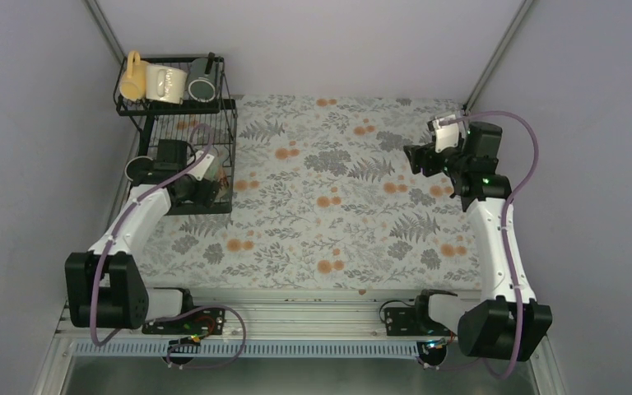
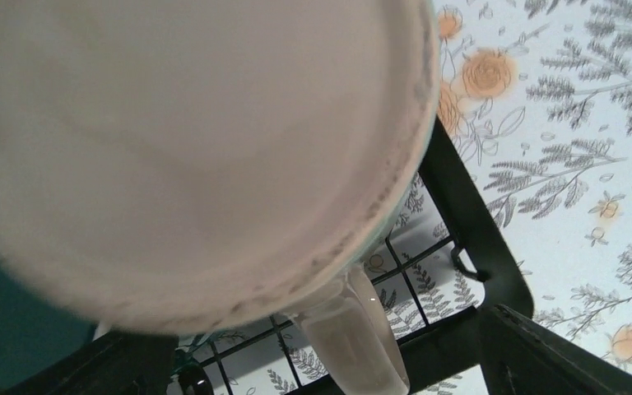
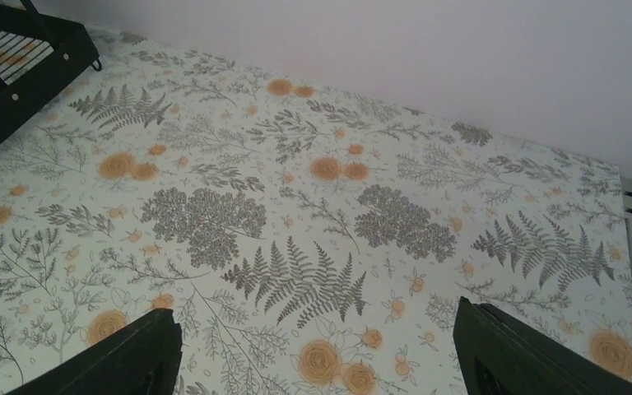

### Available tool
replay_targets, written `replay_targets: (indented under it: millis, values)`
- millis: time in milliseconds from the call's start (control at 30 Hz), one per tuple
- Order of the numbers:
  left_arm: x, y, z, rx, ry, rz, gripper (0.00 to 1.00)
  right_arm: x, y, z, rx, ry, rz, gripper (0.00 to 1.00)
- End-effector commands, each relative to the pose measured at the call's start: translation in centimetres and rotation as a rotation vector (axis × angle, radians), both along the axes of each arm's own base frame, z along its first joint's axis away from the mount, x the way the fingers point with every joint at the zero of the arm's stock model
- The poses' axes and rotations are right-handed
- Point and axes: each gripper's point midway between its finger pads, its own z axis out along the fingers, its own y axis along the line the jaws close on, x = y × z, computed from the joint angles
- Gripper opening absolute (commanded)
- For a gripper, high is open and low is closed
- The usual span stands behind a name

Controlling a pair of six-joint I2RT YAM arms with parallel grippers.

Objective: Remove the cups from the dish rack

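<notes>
In the dish rack [image 1: 232,140], far-left corner of the table [image 1: 337,222], nothing looks unloaded yet. Left gripper [image 2: 325,366] straddles beige mug [image 2: 181,140], grip unclear. Right gripper [image 3: 329,358] agape, empty.

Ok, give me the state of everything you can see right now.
Yellow mug: on upper shelf.
Cream mug: on upper shelf.
Dark mug: on upper shelf.
Black mug: at lower tray's left edge.
Beige mug: in lower tray, between left fingers.
Left fingers: open.
Right fingers: open, empty, above tablecloth.

Glossy ceramic mug [image 2: 173,148] (black wire rack [image 2: 461,206]).
</notes>
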Motion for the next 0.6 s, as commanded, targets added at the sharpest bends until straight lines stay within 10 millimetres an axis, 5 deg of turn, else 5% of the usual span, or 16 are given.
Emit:
replay_targets:
  millis: [0, 567]
  values:
    - [0.3, -0.4, -0.8, -0.015, 0.042, -0.003, 0.89, 0.0, -0.2, -0.2, -0.028, -0.014, -0.009, 0.85]
    - [0.0, -1.4, -3.6, -0.041, 0.101, -0.025, 0.43, -0.3, -0.7, -1.5, -0.06, -0.015, -0.027, 0.85]
